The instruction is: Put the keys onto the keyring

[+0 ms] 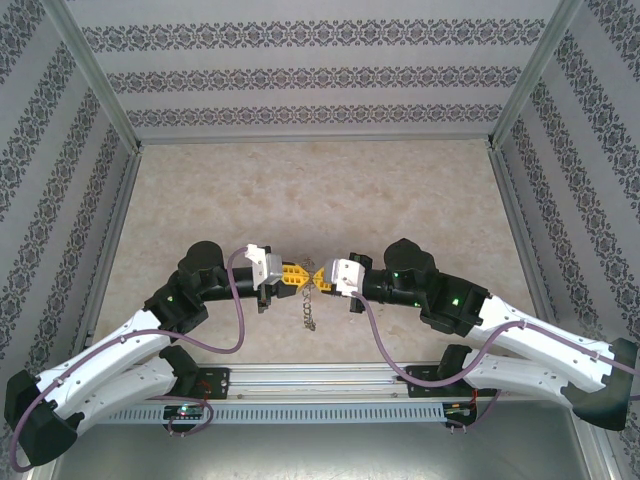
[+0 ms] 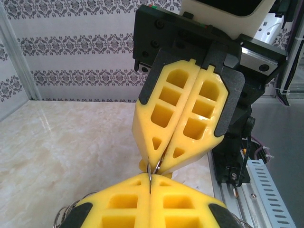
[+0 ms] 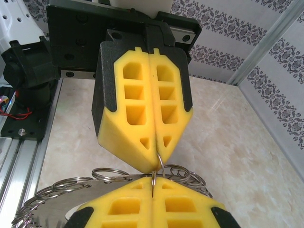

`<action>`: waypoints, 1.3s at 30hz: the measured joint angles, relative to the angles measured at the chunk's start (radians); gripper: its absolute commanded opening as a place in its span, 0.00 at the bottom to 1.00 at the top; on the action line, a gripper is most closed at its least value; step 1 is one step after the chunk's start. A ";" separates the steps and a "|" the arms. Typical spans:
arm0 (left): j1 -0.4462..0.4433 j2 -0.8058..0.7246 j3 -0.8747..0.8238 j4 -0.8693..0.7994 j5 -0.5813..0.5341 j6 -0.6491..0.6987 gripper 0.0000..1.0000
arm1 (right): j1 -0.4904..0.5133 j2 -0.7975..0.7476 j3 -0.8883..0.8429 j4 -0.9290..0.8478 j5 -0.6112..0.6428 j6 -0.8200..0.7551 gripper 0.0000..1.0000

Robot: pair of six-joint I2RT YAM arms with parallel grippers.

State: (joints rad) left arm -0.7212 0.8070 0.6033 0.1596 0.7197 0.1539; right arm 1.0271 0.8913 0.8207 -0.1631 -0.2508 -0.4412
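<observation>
left hand [image 1: 300, 277]: pressed together, pinching a keyring [image 1: 308, 303] loop | right hand [image 1: 322, 275]: likewise, tip to tip at frame centre | keyring: rest dangles limp above the tabletop [image 1: 300, 190] | why: probably a two-sided pinch to steady the keyring for threading

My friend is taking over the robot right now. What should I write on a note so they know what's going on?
Left gripper: shut, pinching a thin wire loop of the keyring.
Right gripper: shut on another loop, tip to tip with the left one.
Keyring: held up over the middle of the table, with the rest of it hanging below the fingertips.
Done: the ring is lifted and gripped from both sides.
Left: threading the keys on. I can't make out a key for sure in these pictures, so look for them first.
</observation>
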 measured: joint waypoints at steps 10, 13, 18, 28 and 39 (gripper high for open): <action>-0.011 0.003 0.011 -0.016 -0.024 0.014 0.00 | -0.004 0.002 0.006 -0.002 0.000 0.000 0.00; -0.011 0.003 0.016 -0.022 -0.026 0.021 0.00 | -0.004 0.002 0.006 -0.002 -0.001 0.000 0.00; -0.013 0.003 0.021 -0.027 -0.024 0.026 0.00 | -0.004 -0.006 0.006 -0.002 -0.006 0.000 0.00; -0.019 0.003 0.026 -0.029 -0.024 0.027 0.00 | -0.011 -0.012 0.006 -0.001 -0.030 0.013 0.00; -0.026 0.002 0.026 -0.025 -0.024 0.027 0.00 | -0.011 -0.023 0.005 0.000 -0.038 0.023 0.00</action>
State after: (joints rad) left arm -0.7471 0.8085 0.6289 0.1345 0.6956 0.1806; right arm 1.0161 0.8680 0.8261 -0.1631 -0.2886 -0.4187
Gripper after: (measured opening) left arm 0.065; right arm 0.059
